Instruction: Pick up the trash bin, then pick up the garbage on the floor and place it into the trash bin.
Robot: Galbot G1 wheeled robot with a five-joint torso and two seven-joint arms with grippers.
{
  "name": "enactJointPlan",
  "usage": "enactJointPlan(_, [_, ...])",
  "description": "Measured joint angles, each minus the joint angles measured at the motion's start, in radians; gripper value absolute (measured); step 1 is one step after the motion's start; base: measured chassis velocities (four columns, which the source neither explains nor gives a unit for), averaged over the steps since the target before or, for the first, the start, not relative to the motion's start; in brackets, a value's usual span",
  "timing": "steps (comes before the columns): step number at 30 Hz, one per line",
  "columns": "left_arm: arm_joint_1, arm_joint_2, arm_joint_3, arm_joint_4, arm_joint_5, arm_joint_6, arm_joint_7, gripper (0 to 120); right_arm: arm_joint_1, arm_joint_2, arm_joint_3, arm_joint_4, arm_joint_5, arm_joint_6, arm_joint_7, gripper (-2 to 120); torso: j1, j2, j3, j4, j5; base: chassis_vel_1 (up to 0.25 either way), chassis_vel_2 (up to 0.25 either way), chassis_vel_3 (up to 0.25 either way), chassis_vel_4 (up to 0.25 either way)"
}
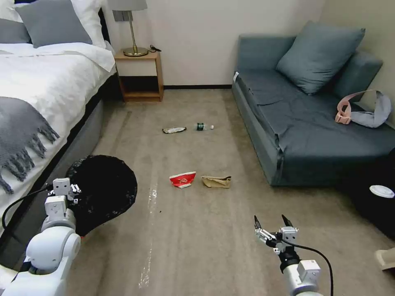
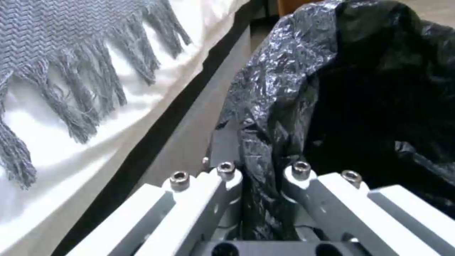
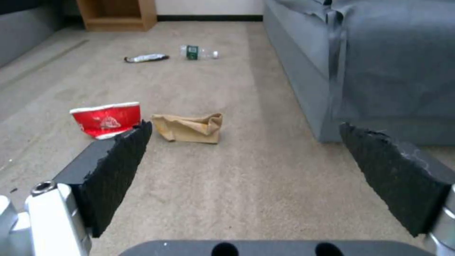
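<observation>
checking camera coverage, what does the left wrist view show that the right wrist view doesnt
Left wrist view: the left hand shut on the black-bagged rim of the trash bin, beside the bed and its fringed grey blanket.

Right wrist view: the open right hand, red cup, brown paper bag, wrapper, bottle, sofa.

Shared: little beyond the carpet.

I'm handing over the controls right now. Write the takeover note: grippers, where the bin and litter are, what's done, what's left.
Left gripper: shut on the bag-lined rim of the trash bin, held beside the bed.
Right gripper: open, empty, low over the carpet, pointed at the litter.
Litter, all on the floor: red-and-white cup and brown paper bag side by side, nearest; snack wrapper and small bottle farther off, toward the nightstand.
Done: bin in hand.
Left: all four pieces into the bin.
</observation>
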Motion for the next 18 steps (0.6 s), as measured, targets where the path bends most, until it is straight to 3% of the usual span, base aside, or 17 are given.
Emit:
enactJointPlan(10, [0.024, -0.007, 0.004, -0.017, -0.024, -0.002, 0.002, 4, 0.000, 0.001, -0.001, -0.014, -0.005, 0.002, 0.003, 100, 0.000, 0.000, 0.000, 0.0000, -0.0001, -0.012, 0.017, 0.016, -0.009])
enactJointPlan(18, [0.043, -0.015, 0.004, -0.027, -0.023, -0.014, 0.002, 4, -0.007, 0.001, -0.003, -0.016, -0.016, 0.010, -0.002, 100, 0.000, 0.000, 0.000, -0.0001, -0.0001, -0.092, 0.097, 0.112, -0.094])
